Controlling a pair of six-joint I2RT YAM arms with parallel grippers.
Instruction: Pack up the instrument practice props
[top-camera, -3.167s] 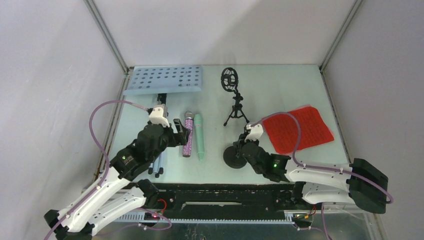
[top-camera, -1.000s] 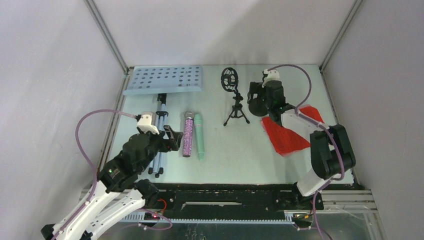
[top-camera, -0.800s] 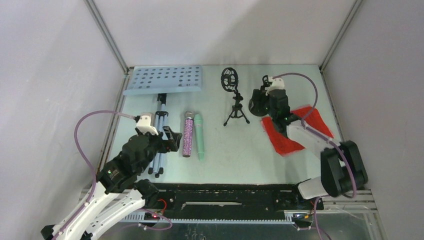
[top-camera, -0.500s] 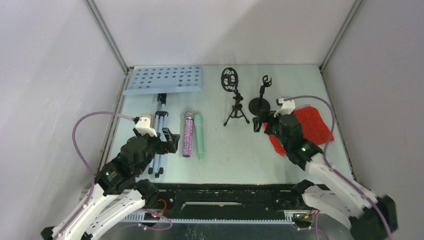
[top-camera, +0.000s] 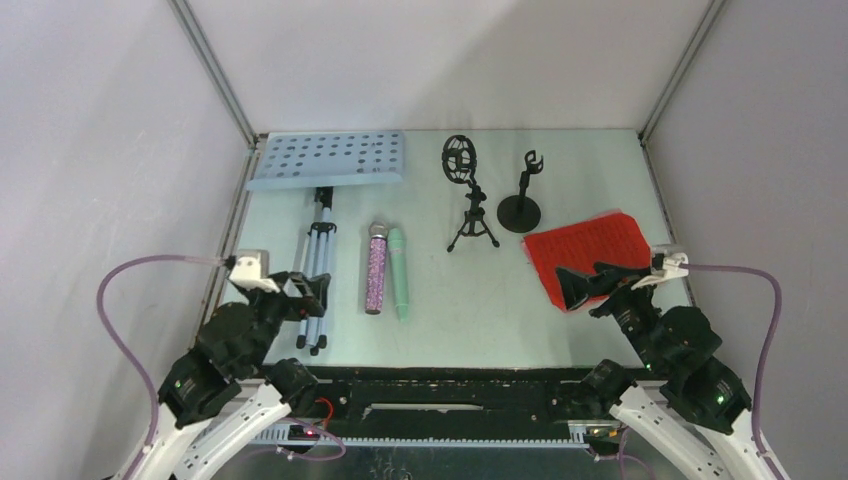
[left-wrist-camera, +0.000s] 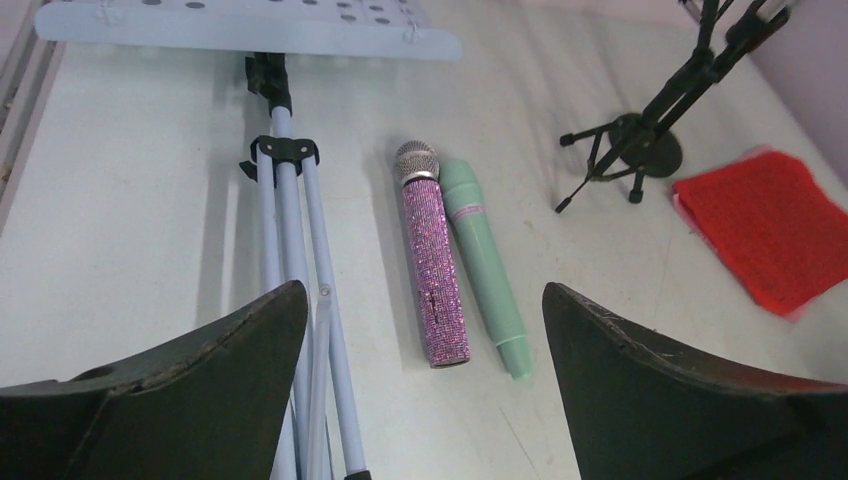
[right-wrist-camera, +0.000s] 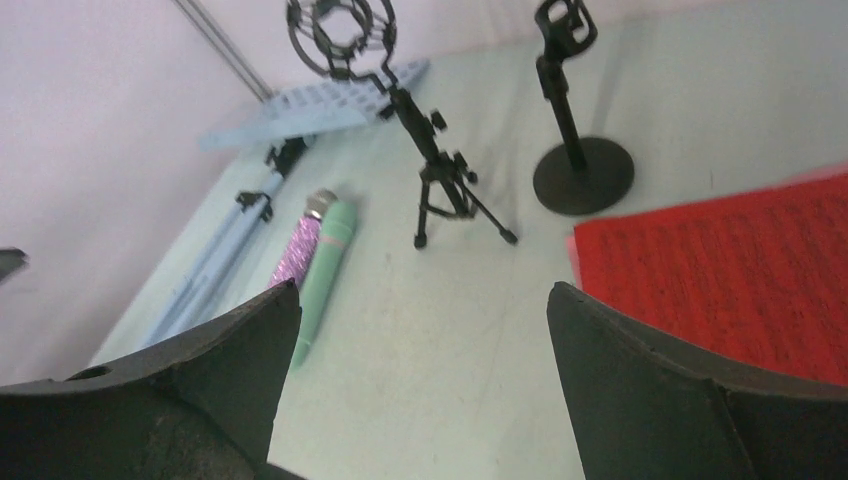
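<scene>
The pale blue perforated music desk (top-camera: 326, 158) lies at the back left, and its blue-grey tripod (top-camera: 315, 270) stretches toward me. The glittery purple microphone (top-camera: 376, 270) and the mint microphone (top-camera: 399, 272) lie side by side mid-table. Two black mic mounts stand upright at the back: a tripod mount with a ring (top-camera: 465, 195) and a round-base mount (top-camera: 520, 205). Red score sheets (top-camera: 590, 255) lie flat on the right. My left gripper (top-camera: 308, 290) hovers open over the tripod's feet, holding nothing. My right gripper (top-camera: 592, 280) is open and empty at the sheets' near corner.
Pale walls enclose the table, with metal corner posts at the back (top-camera: 215, 75). A black rail (top-camera: 440, 390) runs along the near edge between the arm bases. From the left wrist I see both microphones (left-wrist-camera: 432, 270) ahead and the sheets (left-wrist-camera: 770, 225) to the right.
The right gripper has let go of the round-base mount, now standing beside the tripod mount, and pulled back to the near right. The left arm has drawn back with its jaws wider.
</scene>
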